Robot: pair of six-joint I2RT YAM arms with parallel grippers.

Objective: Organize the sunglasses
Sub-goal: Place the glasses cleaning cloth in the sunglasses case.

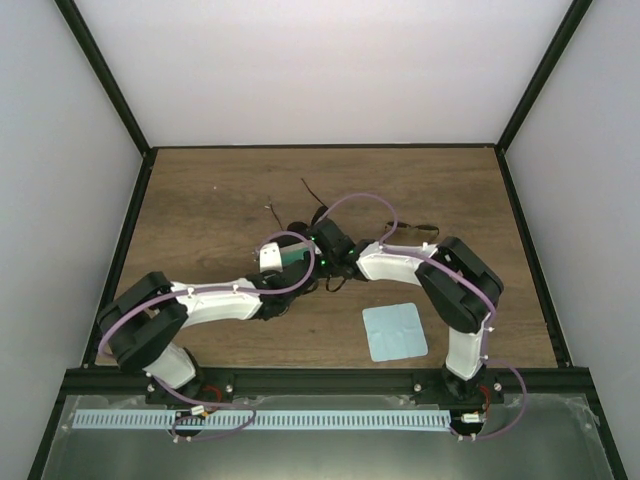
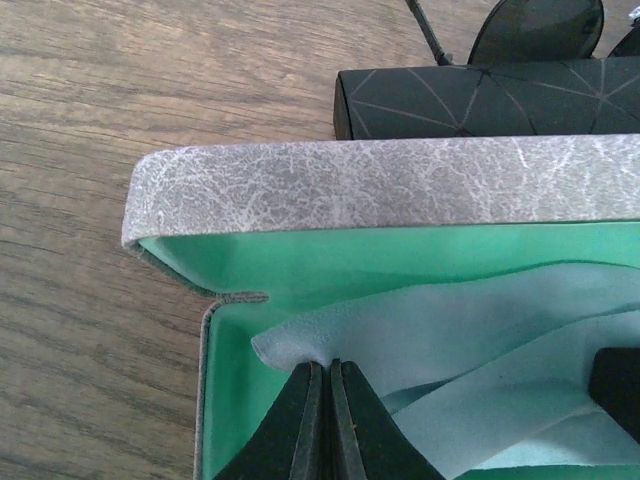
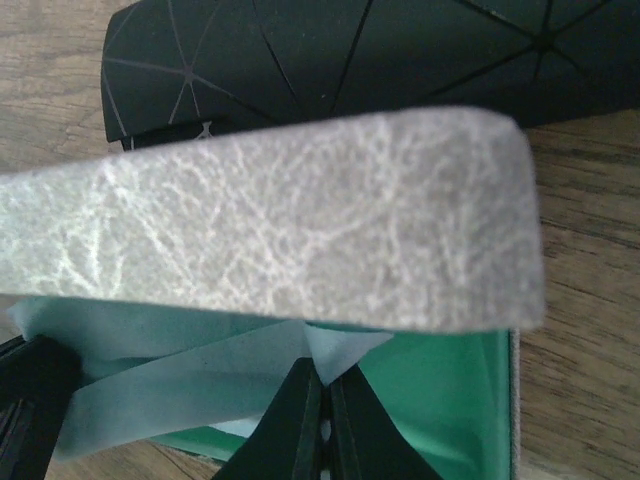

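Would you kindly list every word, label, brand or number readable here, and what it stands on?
None can be read.
The black case carries only thin pale lines and one tiny mark near its corner, too small to read.
The grey case lid and light blue cloth show none.

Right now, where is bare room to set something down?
Free: the table's far strip by the back wall. Crowded: the centre, where the left end effector and right end effector meet in the open case, sunglasses beside it.
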